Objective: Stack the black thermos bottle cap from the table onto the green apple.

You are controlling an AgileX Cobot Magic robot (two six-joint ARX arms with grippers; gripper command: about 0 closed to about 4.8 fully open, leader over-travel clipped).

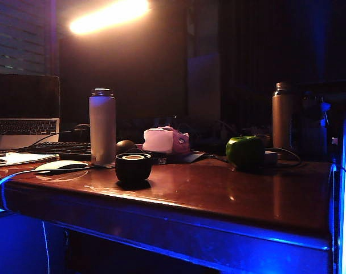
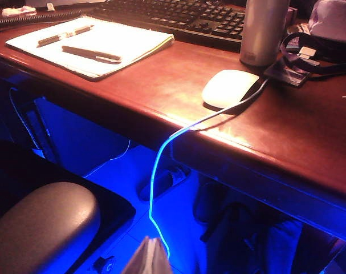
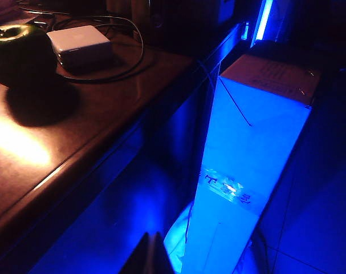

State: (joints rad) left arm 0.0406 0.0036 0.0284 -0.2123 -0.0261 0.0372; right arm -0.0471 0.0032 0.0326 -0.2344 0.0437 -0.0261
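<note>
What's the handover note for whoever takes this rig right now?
Left tool: only its tip shows in the left wrist view, below the table edge, off the table; shut; holding nothing visible.
Right tool: tip low beside the table in the right wrist view, shut, empty.
Black thermos bottle cap: upright on the table near the front edge, left of centre, untouched.
Green apple: on the table to the right, further back, next to a small white box.
Done: nothing.
Left: pick up the cap, set it on the apple.
</note>
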